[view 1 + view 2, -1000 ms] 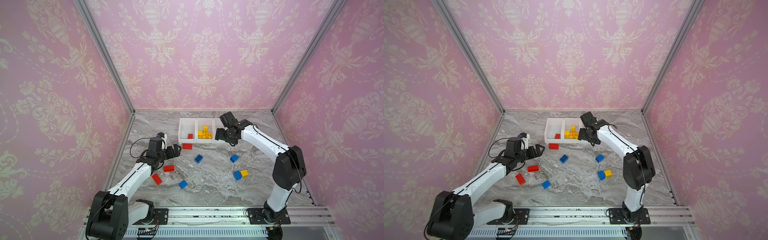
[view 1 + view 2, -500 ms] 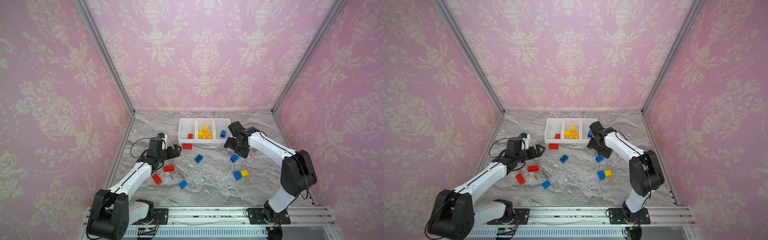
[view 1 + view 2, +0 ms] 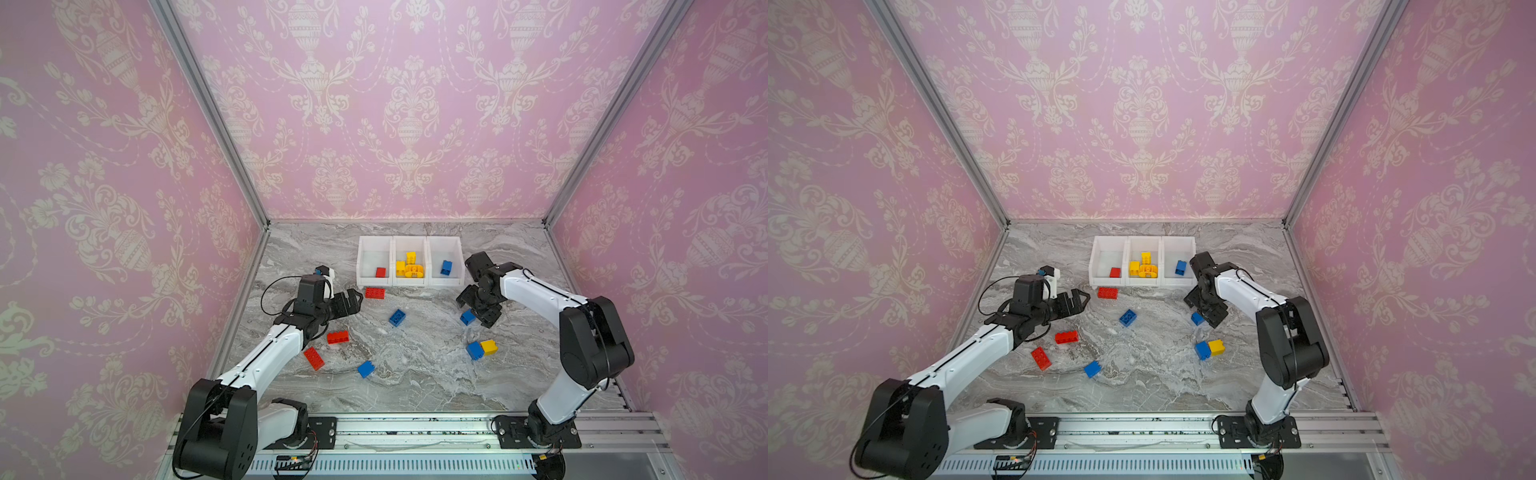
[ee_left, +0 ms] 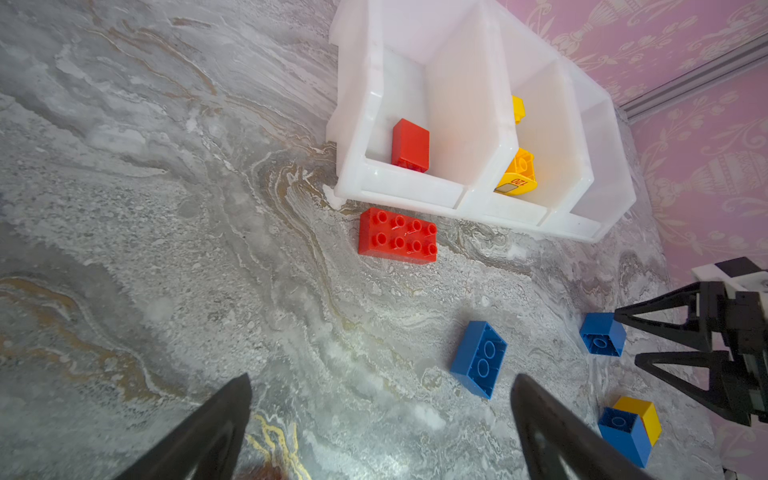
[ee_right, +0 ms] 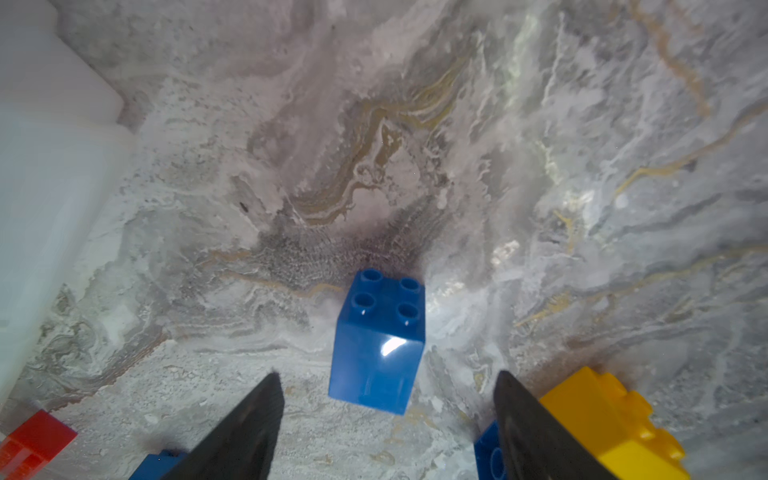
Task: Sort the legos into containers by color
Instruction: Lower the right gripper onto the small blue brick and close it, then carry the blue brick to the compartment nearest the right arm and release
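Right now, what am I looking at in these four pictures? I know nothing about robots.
Two robot arms work at a marble table. Two pictures look down from above; two come from cameras on the arms' wrists. Three joined white bins hold one red brick, some yellow bricks and one blue brick; other bricks lie loose on the table. The left claw is open and empty. The right claw hangs open around a small blue brick, not gripping it.

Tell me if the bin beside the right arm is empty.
Not empty: both top views show one blue brick in that bin.
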Controlling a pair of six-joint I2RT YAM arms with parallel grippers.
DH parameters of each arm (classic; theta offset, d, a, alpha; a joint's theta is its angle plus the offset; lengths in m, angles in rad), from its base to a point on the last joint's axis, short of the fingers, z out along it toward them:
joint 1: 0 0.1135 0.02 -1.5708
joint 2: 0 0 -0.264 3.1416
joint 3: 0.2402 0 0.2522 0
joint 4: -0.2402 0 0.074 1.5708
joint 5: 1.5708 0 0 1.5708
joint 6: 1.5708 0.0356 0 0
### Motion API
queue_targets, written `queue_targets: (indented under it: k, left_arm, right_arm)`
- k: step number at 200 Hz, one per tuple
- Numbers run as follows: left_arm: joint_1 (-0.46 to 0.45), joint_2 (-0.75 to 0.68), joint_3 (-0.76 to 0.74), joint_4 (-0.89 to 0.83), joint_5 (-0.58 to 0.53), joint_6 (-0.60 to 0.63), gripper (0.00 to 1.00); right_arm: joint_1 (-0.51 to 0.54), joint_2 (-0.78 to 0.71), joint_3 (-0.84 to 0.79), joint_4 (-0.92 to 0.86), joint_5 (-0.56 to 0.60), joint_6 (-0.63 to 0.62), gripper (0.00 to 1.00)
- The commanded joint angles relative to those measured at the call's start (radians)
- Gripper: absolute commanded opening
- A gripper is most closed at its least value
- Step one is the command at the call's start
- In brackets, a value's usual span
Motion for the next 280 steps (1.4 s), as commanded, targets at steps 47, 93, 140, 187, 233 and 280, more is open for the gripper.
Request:
queue_targets:
  k: [47,93,140,187,233,280]
  left_arm:
    - [0.007,0.011,0.011,-0.025,-0.028,-0.007,0.99]
    - [0.006,0.012,0.013,-0.029,-0.035,-0.003,0.99]
    - [0.007,0.020,0.008,-0.025,-0.038,-0.003,0.99]
    - [0.006,0.011,0.001,-0.023,-0.039,-0.007,0.99]
    - [0.007,0.000,-0.007,-0.026,-0.041,-0.008,0.99]
    - [0.006,-0.010,-0.014,-0.020,-0.039,-0.014,0.99]
  right_arm:
    - [-0.013,0.075,-0.003,0.043,-0.017,0.020,0.76]
    - [-0.026,0.088,0.001,0.046,-0.005,0.007,0.65]
    - [-0.029,0.089,-0.010,0.054,-0.010,0.005,0.50]
    - [-0.030,0.080,-0.015,0.058,-0.012,0.004,0.34]
    - [-0.028,0.059,0.002,0.045,-0.005,-0.035,0.25]
    - [0.007,-0.005,0.089,-0.018,0.058,-0.089,0.25]
